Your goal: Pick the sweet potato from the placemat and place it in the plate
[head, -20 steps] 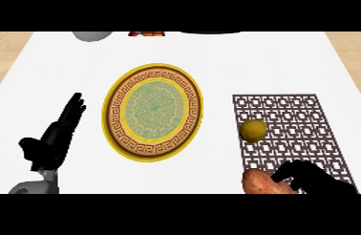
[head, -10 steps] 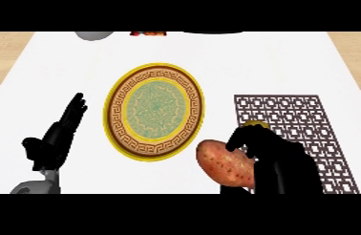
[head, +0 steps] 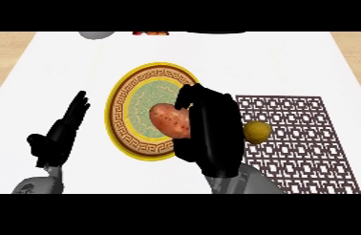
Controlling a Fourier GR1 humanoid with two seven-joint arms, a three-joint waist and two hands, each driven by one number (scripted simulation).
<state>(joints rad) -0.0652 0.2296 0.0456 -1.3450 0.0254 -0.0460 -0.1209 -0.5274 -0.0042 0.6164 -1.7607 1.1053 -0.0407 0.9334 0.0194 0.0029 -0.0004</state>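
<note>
Right hand [head: 208, 133] curls round the speckled, oblong sweet potato [head: 171, 121] over the round patterned plate [head: 134, 93].

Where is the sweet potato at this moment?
In the head view, the sweet potato is held in the right hand, over the right part of the plate, left of the placemat and its small yellow fruit.

Sweet potato [head: 171, 120]: rough, matt reddish-brown skin with dark speckles. Plate [head: 130, 93]: smooth, glazed-looking, with a gold patterned rim; placemat [head: 296, 129]: flat brown openwork lattice. Counter [head: 268, 62]: plain matt white; hands [head: 211, 133] [head: 60, 133]: matt black.
</note>
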